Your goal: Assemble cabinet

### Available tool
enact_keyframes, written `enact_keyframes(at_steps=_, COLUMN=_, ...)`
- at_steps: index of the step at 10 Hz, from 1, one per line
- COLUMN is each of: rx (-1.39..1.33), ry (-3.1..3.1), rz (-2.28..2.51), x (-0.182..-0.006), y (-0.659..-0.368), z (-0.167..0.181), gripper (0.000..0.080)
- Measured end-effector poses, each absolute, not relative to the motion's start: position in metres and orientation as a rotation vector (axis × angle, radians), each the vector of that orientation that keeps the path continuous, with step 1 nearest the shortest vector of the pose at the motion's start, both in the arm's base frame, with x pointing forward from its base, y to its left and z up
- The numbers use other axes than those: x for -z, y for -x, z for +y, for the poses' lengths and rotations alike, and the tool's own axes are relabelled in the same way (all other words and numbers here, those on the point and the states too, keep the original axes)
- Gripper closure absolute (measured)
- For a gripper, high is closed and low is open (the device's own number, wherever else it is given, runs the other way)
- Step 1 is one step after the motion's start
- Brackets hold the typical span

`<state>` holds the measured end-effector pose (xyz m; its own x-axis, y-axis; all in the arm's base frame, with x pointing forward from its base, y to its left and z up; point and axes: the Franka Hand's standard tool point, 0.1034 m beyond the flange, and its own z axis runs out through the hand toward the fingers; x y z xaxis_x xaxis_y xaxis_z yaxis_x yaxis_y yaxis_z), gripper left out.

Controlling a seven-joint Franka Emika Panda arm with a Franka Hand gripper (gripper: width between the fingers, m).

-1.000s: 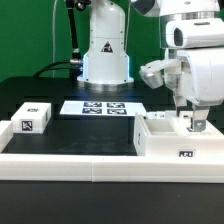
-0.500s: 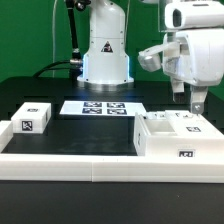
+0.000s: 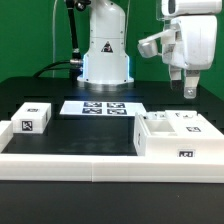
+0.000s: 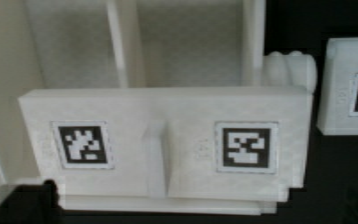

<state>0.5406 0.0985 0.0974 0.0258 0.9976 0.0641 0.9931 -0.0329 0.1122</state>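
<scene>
The cabinet (image 3: 172, 138), a white box with marker tags, stands at the exterior view's right, against the low white rail (image 3: 70, 163). My gripper (image 3: 188, 91) hangs above the cabinet's far right part, clear of it and holding nothing. Its fingers look apart. In the wrist view the cabinet (image 4: 158, 140) lies below me, showing a white face with two tags. A smaller white tagged panel piece (image 3: 30, 118) lies at the exterior view's left. Another tagged white piece (image 4: 354, 95) shows at the wrist view's edge.
The marker board (image 3: 100, 107) lies flat on the black table between the robot base (image 3: 105, 55) and the rail. The rail runs along the front of the table.
My gripper has risen up out of the cabinet's right part, from among the pieces to well above them. The cabinet and the other parts have not moved.
</scene>
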Motion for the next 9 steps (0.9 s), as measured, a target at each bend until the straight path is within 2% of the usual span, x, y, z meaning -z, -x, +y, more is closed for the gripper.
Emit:
enact_keyframes(at_steps=6, rx=-0.189, ry=-2.227, rz=2.16, x=-0.095, y=-0.539, z=0.098, gripper=0.0002)
enact_keyframes(at_steps=9, rx=-0.147, ry=-2.228, rz=2.17, x=-0.093, y=-0.495, z=0.097, gripper=0.0002)
